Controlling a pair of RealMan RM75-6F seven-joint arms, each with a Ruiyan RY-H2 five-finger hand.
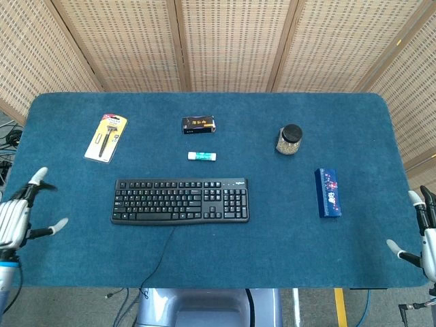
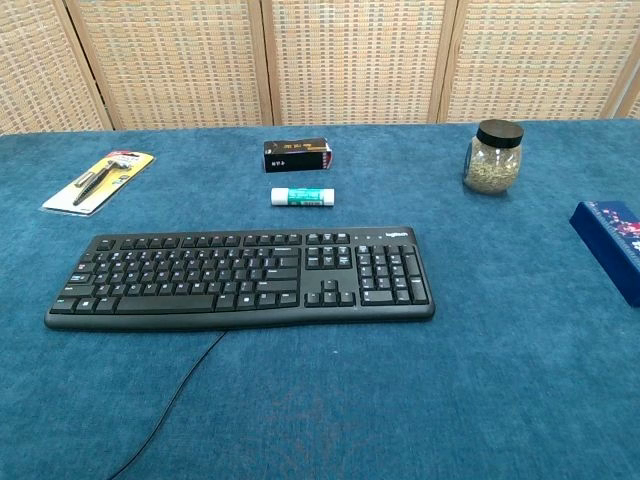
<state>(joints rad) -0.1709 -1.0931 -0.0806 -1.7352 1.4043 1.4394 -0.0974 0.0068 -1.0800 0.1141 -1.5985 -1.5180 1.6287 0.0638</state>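
Left hand: your left hand (image 1: pixel 15 216) is at the left edge of the table (image 1: pixel 61 266), well apart from the keyboard (image 1: pixel 180 201). Its fingers (image 1: pixel 37 175) are spread wide and it holds nothing. You see it only in the head view; the chest view does not show it.

Right hand: your right hand (image 1: pixel 424 231) is at the right edge of the table, partly cut by the picture border. The fingers that show are apart and nothing is in them. The blue box (image 1: pixel 328 192) is the nearest thing to it, but not touching.

Keyboard: it is black, full size with a number block on the right side. It lies flat near the middle of the table, parallel to the front edge. Its black cable (image 1: pixel 158 255) runs from the front side toward the table's front edge.

Behind the keyboard: a small white and green tube (image 1: pixel 201 156) lies just behind it, and a dark small box (image 1: pixel 198 124) lies further back.

Back left: a yellow card pack (image 1: pixel 105 137) with a dark tool on it.

Back right: a glass jar (image 1: pixel 289 139) with a black lid stands upright.

Table cover: blue carpet-like cloth.
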